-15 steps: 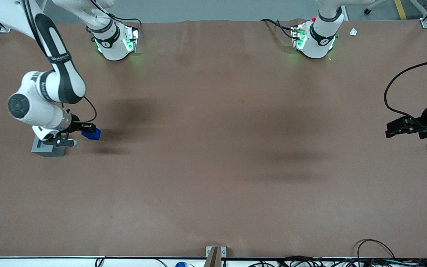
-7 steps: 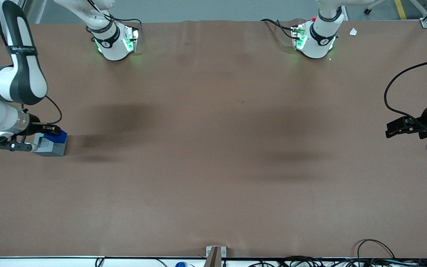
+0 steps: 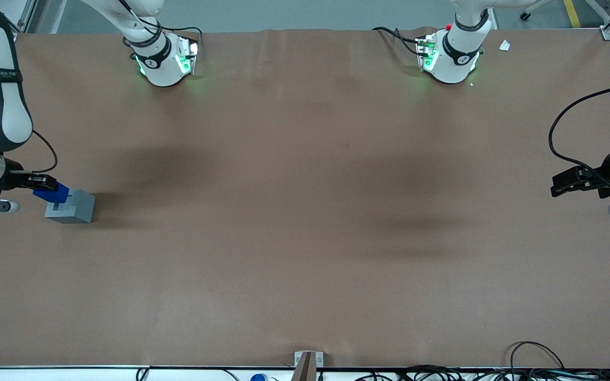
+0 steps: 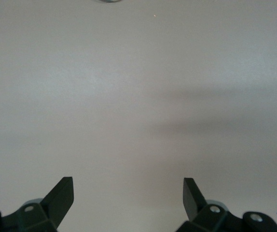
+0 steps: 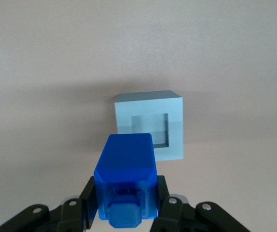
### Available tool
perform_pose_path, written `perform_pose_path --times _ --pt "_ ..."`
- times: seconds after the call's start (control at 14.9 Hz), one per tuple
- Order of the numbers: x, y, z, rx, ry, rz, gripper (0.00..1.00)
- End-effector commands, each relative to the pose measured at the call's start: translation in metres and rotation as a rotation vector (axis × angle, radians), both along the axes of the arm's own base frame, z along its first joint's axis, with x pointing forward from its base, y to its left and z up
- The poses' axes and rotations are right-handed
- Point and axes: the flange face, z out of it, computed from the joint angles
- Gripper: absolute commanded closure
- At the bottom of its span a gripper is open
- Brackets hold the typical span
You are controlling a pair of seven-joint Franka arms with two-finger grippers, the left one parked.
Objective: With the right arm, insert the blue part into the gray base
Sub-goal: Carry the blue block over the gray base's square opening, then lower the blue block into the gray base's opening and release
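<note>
I see the light-gray cube base (image 3: 70,207) on the brown bench (image 3: 305,211), toward the working arm's end. My black two-finger claw (image 3: 45,185) sits just beside it and above the bench, clamping the small bright-blue plastic block (image 3: 51,193), which is raised over the base's edge, off its socket (image 5: 150,129).

A brown matte worktop (image 3: 305,222) fills the scene, soft shadows (image 3: 416,227) across it. Gray floor (image 3: 294,13) borders one edge; black cables (image 3: 538,365) trail along the edge nearest the front camera.
</note>
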Motion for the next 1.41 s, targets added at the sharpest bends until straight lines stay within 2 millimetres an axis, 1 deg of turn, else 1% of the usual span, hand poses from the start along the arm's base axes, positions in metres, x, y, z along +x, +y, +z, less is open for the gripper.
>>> perform_pose_path --times 0.0,0.2,0.4,0.74,0.87,1.08,1.14,1.28,1.34 --pt "0.011 -0.015 -0.011 0.002 0.009 0.027 0.95" --pt "0.013 -0.018 -0.028 0.012 0.033 0.034 0.95" --pt "0.017 -0.023 -0.038 0.022 0.042 0.062 0.95" --pt "0.017 -0.03 -0.045 0.026 0.051 0.052 0.95" --pt "0.017 -0.034 -0.051 0.029 0.058 0.046 0.95" --pt "0.021 -0.036 -0.052 0.028 0.053 0.047 0.95" --pt "0.021 -0.035 -0.055 0.03 0.057 0.047 0.95" --pt "0.022 -0.035 -0.059 0.032 0.062 0.047 0.93" --pt "0.021 -0.035 -0.062 0.035 0.065 0.046 0.89"
